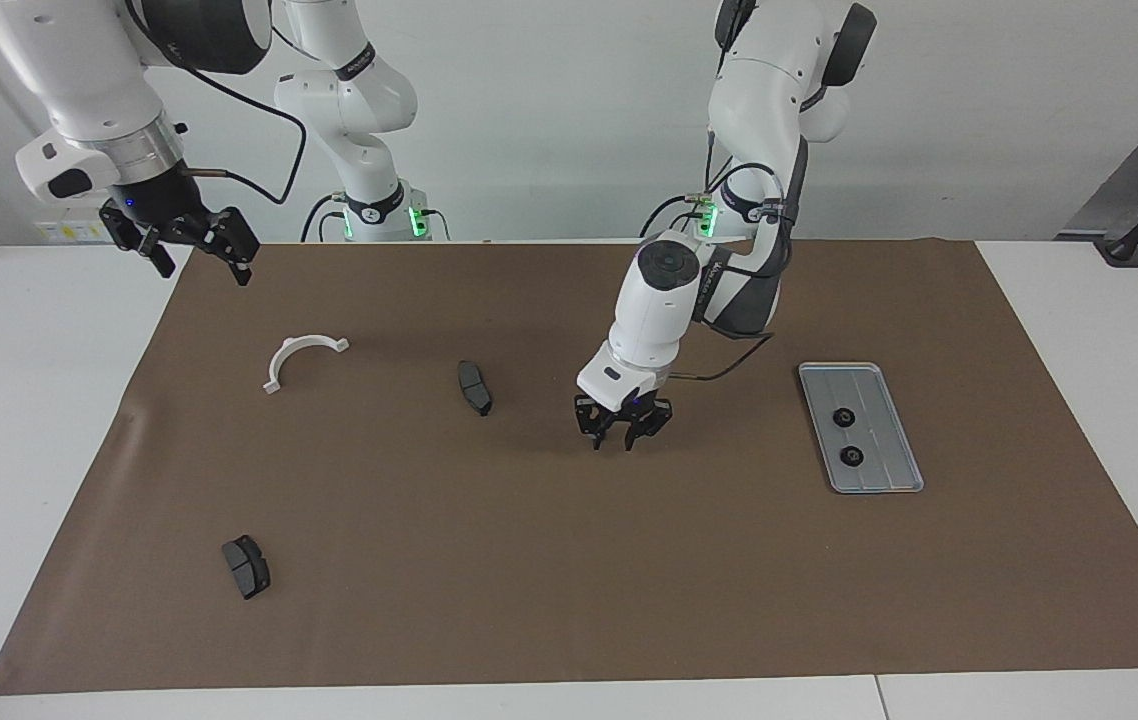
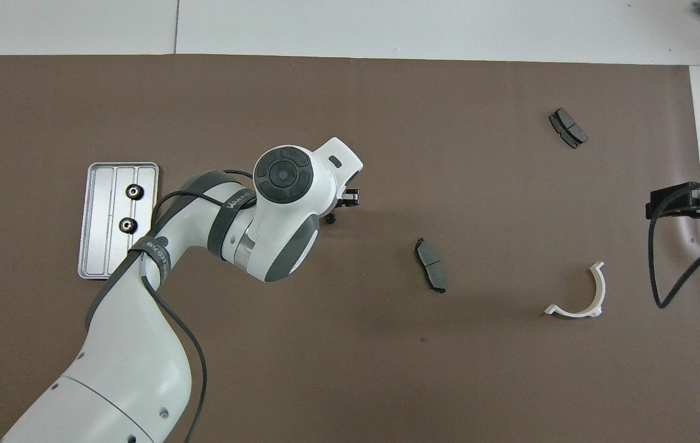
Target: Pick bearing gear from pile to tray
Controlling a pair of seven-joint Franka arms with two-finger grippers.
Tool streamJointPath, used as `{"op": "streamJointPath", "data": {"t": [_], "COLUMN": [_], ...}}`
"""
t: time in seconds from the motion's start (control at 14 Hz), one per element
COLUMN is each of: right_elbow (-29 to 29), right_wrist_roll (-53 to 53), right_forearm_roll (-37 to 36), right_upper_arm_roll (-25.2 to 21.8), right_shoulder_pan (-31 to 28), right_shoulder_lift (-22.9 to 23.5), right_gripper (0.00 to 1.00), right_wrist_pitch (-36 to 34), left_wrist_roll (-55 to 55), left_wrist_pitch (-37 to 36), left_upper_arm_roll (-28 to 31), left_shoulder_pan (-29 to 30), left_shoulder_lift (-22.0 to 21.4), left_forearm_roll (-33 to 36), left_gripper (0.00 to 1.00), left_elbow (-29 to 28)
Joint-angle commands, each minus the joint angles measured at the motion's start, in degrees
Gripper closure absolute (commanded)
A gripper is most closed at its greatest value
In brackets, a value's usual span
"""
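- While two gears (image 1: 842, 417) already lie in the tray (image 1: 894, 425) at the facing view's middle right, the left gripper (image 1: 615, 441) is low at the centre over the last gear; I cannot tell its grip. The right gripper (image 1: 197, 262) waits open, upper left.
- From overhead, the last gear (image 2: 330, 218) peeks out at the centre, on the brown mat, still outside the tray (image 2: 95, 227).

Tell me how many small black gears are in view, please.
3. Two gears lie on the tray: one and another nearer the robots. A third gear sits on the mat beneath the left gripper, mostly hidden.
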Motion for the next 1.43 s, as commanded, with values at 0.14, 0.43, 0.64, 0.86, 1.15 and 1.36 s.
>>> {"op": "streamJointPath", "data": {"t": [0.14, 0.43, 0.64, 0.86, 1.15, 1.36], "right_elbow": [2.92, 2.3, 2.3, 2.3, 2.47, 2.39], "right_wrist_roll": [-0.71, -0.54, -0.89, -0.89, -1.15, -0.8], "right_forearm_roll": [1.06, 1.33, 1.33, 1.33, 1.33, 1.41], "right_upper_arm_roll": [0.45, 0.45, 0.45, 0.45, 0.45, 0.45], "right_shoulder_pan": [-0.29, -0.65, -0.21, -0.2, 0.23, 0.15], "right_shoulder_lift": [0.12, -0.14, -0.23, -0.14, -0.23, -0.41], "right_gripper": [0.0, 0.0, 0.0, 0.0, 0.0, 0.0], "right_wrist_pitch": [-5.44, -4.12, -4.38, -3.95, -2.63, -2.63], "left_wrist_roll": [-1.25, -2.13, -2.57, -2.57, -2.57, -2.57], "left_wrist_pitch": [-0.08, -0.08, -0.08, 0.45, 0.36, 0.36], "left_upper_arm_roll": [1.11, 1.11, 1.11, 1.11, 1.11, 1.11], "left_shoulder_pan": [-1.33, -1.77, -2.39, -2.39, -2.39, -2.39], "left_shoulder_lift": [-0.89, -1.07, -1.07, -1.33, -1.33, -1.33], "left_forearm_roll": [-0.55, -0.55, -0.55, -0.46, -0.46, -0.46], "left_gripper": [0.53, 0.54, 0.54, 0.55, 0.57, 0.59], "left_elbow": [-2.91, -3.44, -3.7, -4.76, -4.85, -4.85]}}
